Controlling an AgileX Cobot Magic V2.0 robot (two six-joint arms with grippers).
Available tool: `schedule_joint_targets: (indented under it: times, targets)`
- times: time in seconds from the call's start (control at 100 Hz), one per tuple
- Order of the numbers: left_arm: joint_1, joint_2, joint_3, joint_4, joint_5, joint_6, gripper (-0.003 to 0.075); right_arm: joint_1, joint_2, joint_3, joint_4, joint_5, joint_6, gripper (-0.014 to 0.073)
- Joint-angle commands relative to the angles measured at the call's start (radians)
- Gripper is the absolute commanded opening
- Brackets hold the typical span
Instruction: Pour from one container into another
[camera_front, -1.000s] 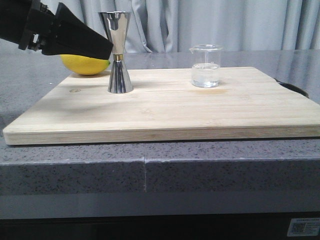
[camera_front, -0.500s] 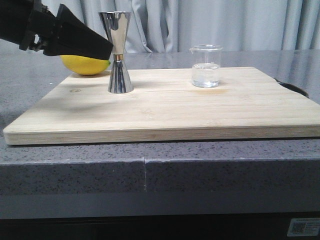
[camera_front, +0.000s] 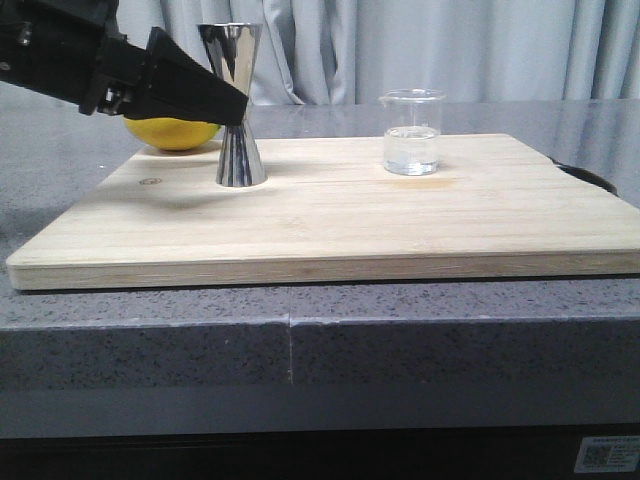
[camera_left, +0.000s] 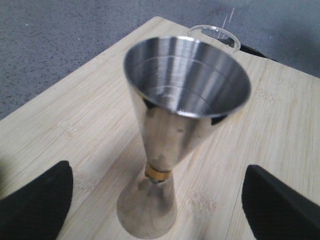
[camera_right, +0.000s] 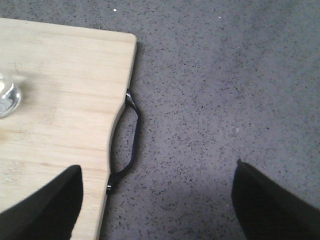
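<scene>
- Left hand: fingers spread wide either side of the jigger, not touching it.
- Right hand: open, holding nothing, over the desk beside the board's handle.
- Jigger: upright at the board's rear left; its upper cup looks empty.
- Beaker: upright at rear centre-right, part-filled with clear liquid.
- Lemon: behind the left hand, on the board.

Front camera sitting low at counter height, facing forward across the cutting board, left wrist camera looking down close over the jigger, right wrist camera looking down past the board's edge, both wrist views sharing the board with the front view.
</scene>
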Motion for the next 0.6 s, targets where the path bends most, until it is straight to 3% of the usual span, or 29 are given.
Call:
schedule_joint_targets:
  times: [0.0, 0.43, 0.59]
  targets:
    - [-0.003, -0.017, -0.042, -0.069, 0.061, 0.002, 0.0629, 0.002, -0.004, -0.028, 0.000, -0.078, -0.011, 0.0554]
    - [-0.079, -0.009, -0.046, -0.066, 0.018, 0.024, 0.0627, 0.002, 0.036, -0.028, 0.006, -0.096, -0.011, 0.0554]
    - [-0.079, -0.009, -0.046, -0.066, 0.016, 0.024, 0.0559, 0.002, 0.038, -0.028, 0.006, -0.098, -0.011, 0.0554]
